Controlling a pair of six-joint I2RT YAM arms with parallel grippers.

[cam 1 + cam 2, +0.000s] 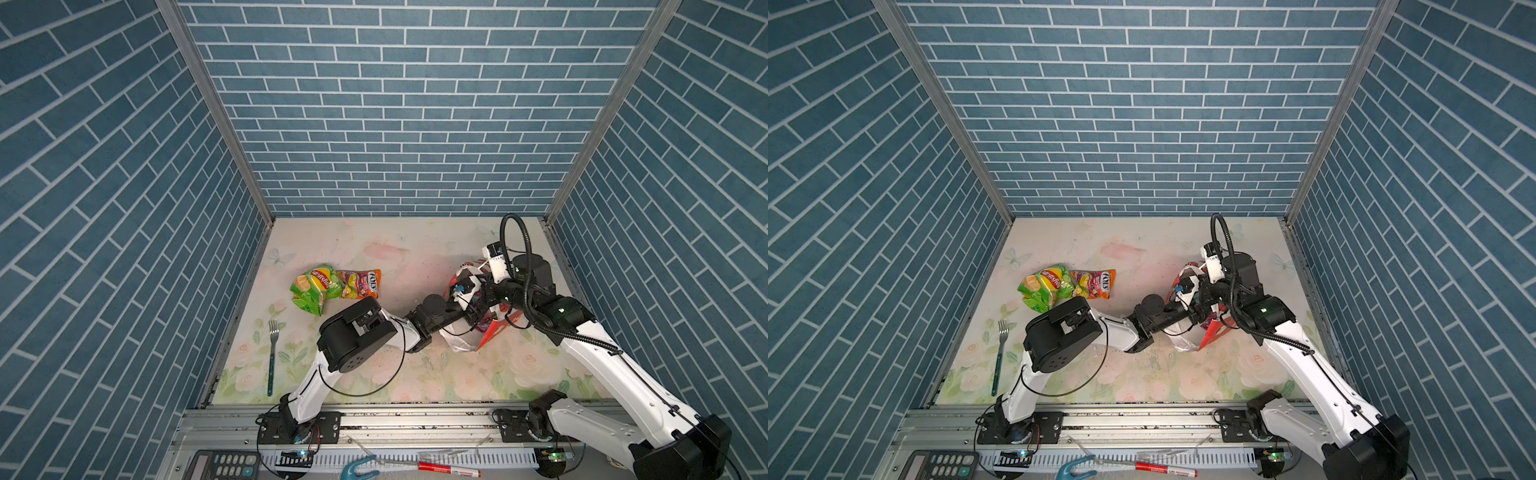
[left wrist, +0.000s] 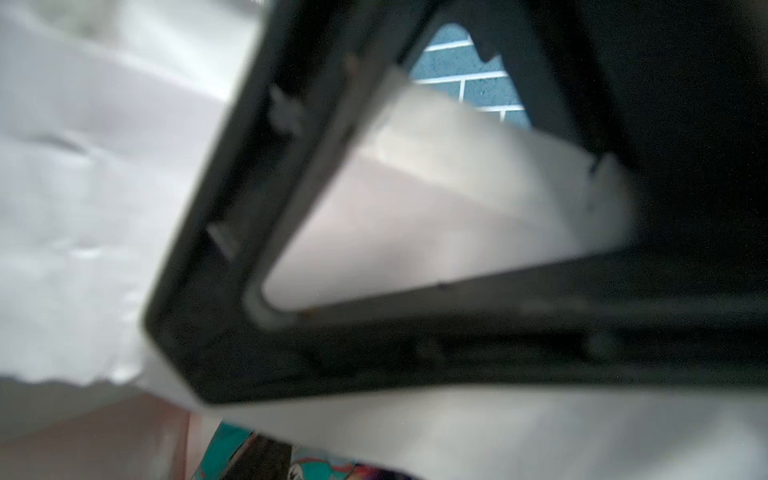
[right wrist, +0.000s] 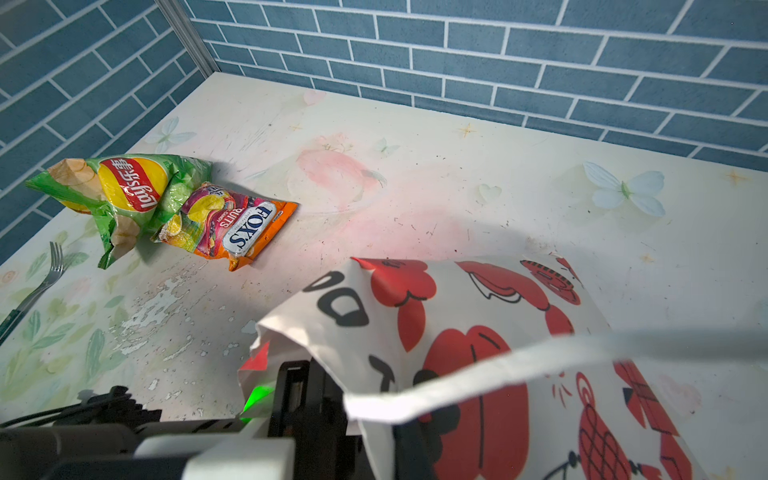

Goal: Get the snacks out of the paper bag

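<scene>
Now the robot is fishing in the paper bag [image 1: 489, 336] for a snack. Close to the front edge of the table [image 1: 415, 257], near its front left corner, lies a fork [image 1: 272, 353].

A bit further in, on the right half, the paper bag lies tipped over. Its mouth faces the left arm. The left gripper [image 1: 476, 318] reaches across the middle and is deep inside that mouth. In the left wrist view I see one black finger, white paper all round it, and a bit of a teal packet [image 2: 232, 453] close by. It is too blurry to tell if the jaws are apart or squeezing a packet.

Further back, on the left side, two snacks are out on the table. A green chip bag [image 1: 313, 289] and an orange candy bag [image 1: 361, 284] lie touching each other.

Furthest back, at the far end of the bag, the right gripper [image 1: 480, 268] has its jaws together. I think they pinch the bag's edge to hold it steady.

More snacks seem to be inside. Next the left jaws need to squeeze one packet and pull it out through the mouth without dragging the bag along.
</scene>
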